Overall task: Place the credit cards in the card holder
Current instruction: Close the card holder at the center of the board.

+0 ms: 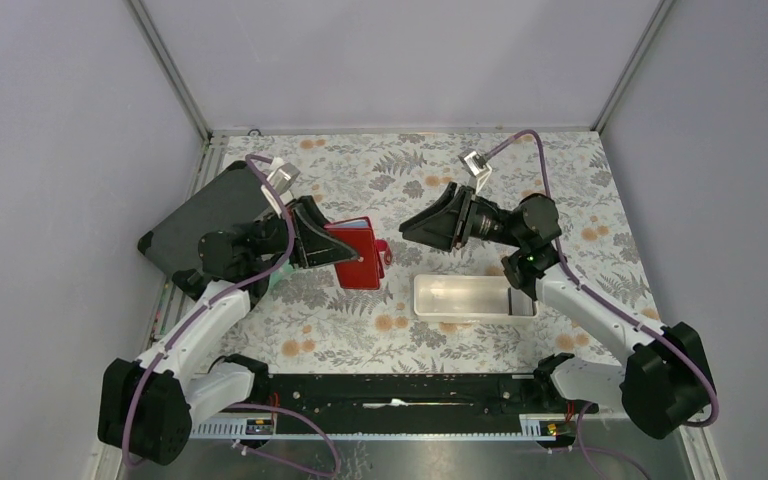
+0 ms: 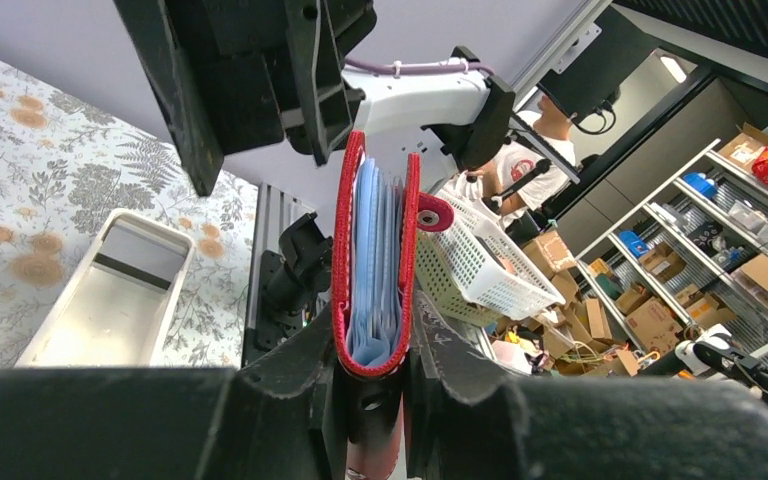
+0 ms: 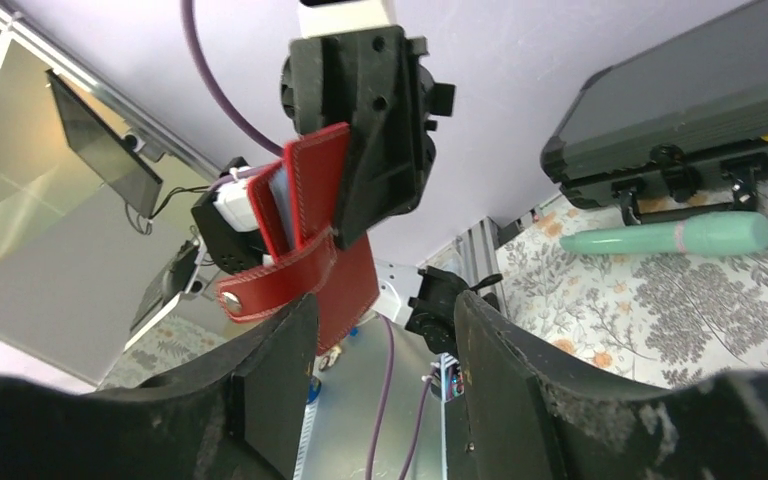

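Left claw: is clamped on small red leather-like folding wallet.
Wallet: light blue clear plastic sleeves are inside.
Right claw: is spread open, empty.

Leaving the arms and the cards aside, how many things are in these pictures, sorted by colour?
Red: 1, the card holder
White: 1, the tray
Dark grey: 1, the hard case
Mint green: 1, the pen-like stick
Total: 4

Bright, even overhead light with soft shadows; wrist views blur at near edges.
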### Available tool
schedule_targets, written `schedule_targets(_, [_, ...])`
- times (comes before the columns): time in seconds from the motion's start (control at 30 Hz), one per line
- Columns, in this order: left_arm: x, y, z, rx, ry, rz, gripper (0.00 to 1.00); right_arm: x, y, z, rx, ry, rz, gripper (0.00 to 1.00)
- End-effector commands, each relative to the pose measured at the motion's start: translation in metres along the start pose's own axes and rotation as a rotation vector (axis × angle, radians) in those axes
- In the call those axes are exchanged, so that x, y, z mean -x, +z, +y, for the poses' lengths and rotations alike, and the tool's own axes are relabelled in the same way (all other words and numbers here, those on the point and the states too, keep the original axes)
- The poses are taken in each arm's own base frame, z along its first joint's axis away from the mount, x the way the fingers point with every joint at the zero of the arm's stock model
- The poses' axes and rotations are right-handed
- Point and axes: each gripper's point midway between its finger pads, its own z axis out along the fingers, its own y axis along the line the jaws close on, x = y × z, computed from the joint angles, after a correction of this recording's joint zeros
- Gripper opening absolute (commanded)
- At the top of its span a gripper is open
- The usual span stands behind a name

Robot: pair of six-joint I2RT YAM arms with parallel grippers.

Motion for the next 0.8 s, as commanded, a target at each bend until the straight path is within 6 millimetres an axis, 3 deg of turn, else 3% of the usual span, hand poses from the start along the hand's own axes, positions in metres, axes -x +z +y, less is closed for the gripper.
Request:
schedule_targets(0.0, [-0.007,-0.004,-0.005,0.003,0.079,0.022,0.00,0.022,0.008,0.038,0.147,-0.101,-0.010,0.58])
schedule_targets(0.23, [-0.009,-0.004,0.000,0.017,0.074,0.027,0.00,0.002,0.028,0.037,0.169,-0.096,0.069,0.55])
schedule_targets(0.77, [-0.009,-0.004,0.003,0.024,0.061,0.020,0.00,-0.021,0.036,0.045,0.245,-0.061,0.127,0.50])
